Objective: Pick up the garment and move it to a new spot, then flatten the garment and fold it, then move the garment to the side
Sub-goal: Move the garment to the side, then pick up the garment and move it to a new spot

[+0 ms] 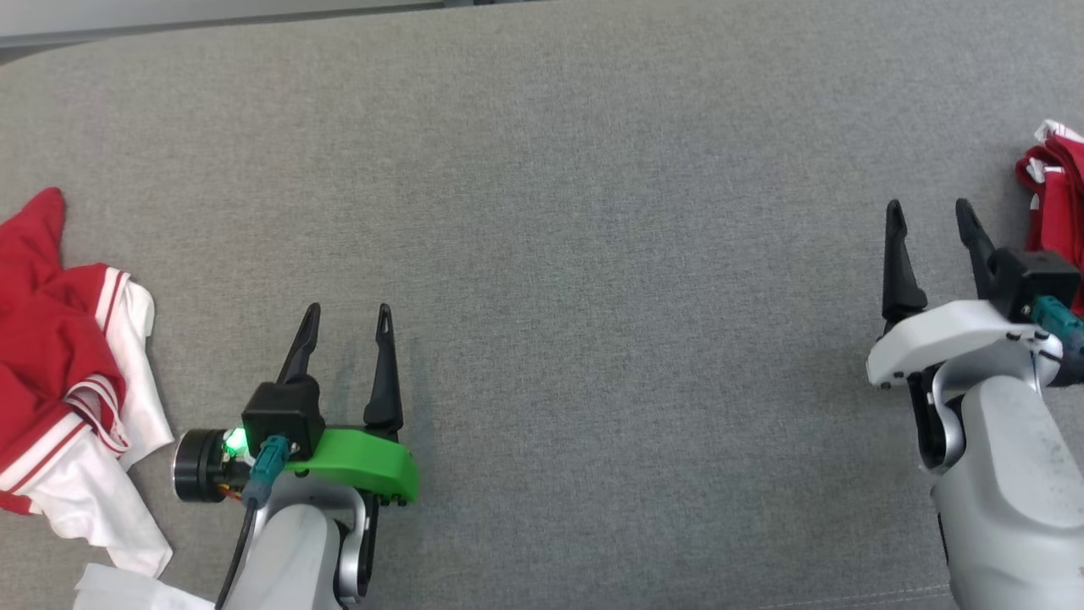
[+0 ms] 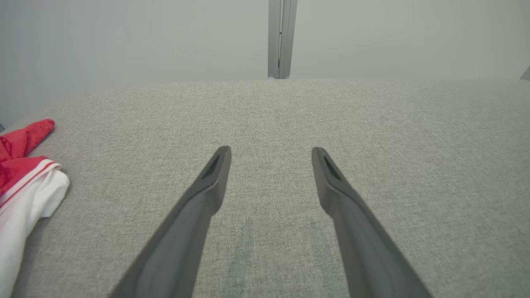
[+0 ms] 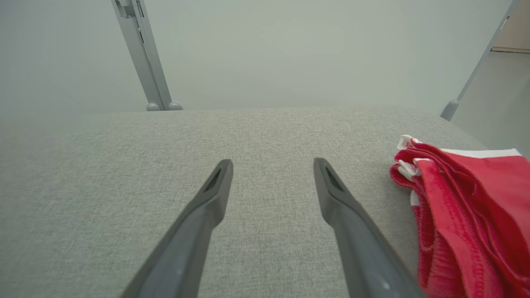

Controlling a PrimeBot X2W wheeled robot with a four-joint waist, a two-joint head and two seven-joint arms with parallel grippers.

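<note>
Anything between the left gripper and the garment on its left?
Nothing: bare grey fabric surface separates left gripper from red-and-white garment; head and left wrist views show it.

Open grey surface (image 1: 593, 254) centre, garment (image 1: 59, 373) heaped left, red cloth (image 1: 1054, 199) far right

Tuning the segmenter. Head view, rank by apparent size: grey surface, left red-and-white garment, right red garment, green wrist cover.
1. grey surface
2. left red-and-white garment
3. right red garment and green wrist cover: look alike, garment cropped at the frame edge, so unranked.
</note>
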